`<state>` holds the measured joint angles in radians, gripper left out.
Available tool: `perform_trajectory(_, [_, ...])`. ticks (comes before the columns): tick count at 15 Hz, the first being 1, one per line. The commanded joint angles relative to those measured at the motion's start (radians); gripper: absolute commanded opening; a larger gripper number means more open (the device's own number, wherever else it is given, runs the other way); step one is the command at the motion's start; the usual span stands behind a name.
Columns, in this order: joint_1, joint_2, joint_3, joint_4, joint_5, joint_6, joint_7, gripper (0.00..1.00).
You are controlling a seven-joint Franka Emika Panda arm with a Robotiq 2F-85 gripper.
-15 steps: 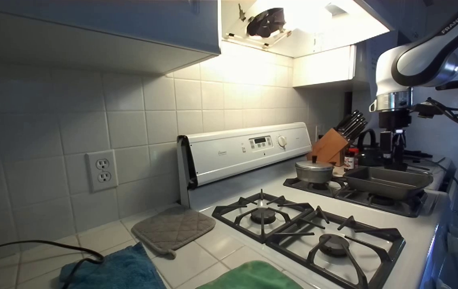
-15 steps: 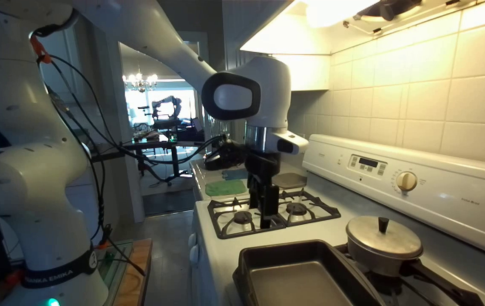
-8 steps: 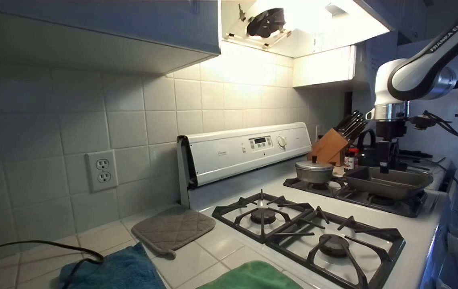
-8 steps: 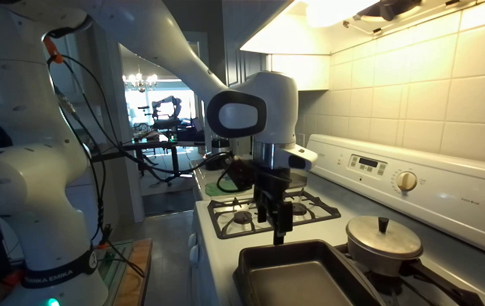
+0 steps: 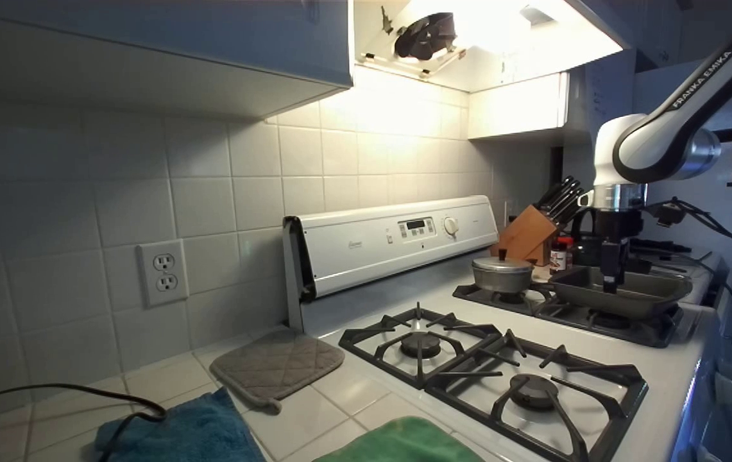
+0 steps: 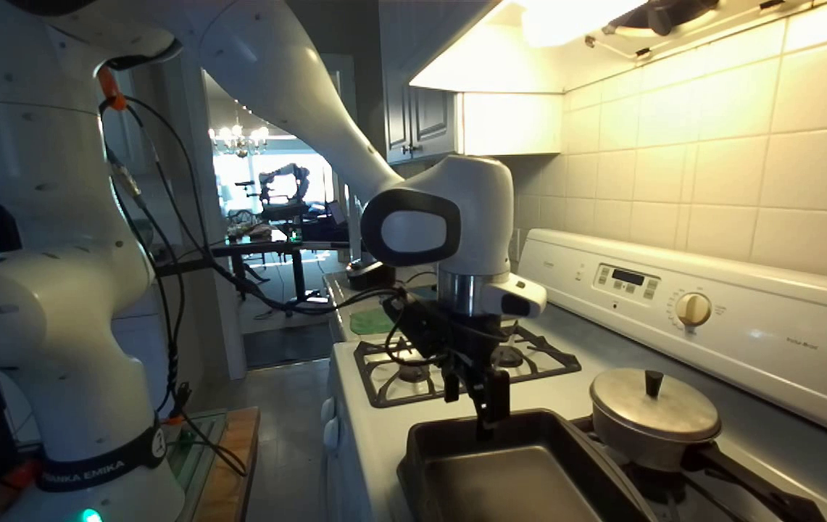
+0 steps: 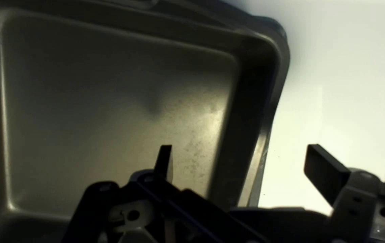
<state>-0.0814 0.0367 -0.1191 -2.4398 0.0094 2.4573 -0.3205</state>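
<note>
While the arm is arching over the stove, wrist pointing downward, the claw is hanging spread wide, one finger over the baking pan, the other beyond its rim. The pan is sitting on that stove beside a lidded pot.

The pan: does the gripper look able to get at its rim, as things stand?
Probably yes: the gripper is open, the wrist view shows the rim of the pan between its jaws, and nothing visible blocks the way.
</note>
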Motion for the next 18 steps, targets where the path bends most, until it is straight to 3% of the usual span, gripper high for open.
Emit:
perform_trajectory(1, [-0.015,0.043,0.013,0.006,0.044,0.062,-0.068,1.0])
perform_trajectory(9, [-0.021,0.092,0.029,0.014,0.063,0.107,-0.081,0.96])
perform_trajectory(11, [-0.023,0.096,0.034,0.015,0.065,0.106,-0.081,0.92])
perform_trajectory(14, [-0.026,0.102,0.037,0.016,0.068,0.105,-0.082,0.74])
perform_trajectory(16, [-0.028,0.104,0.038,0.018,0.068,0.103,-0.082,0.68])
perform_trajectory(17, [-0.029,0.105,0.039,0.018,0.071,0.102,-0.084,0.77])
perform_trajectory(18, [-0.03,0.105,0.039,0.018,0.071,0.103,-0.083,0.79])
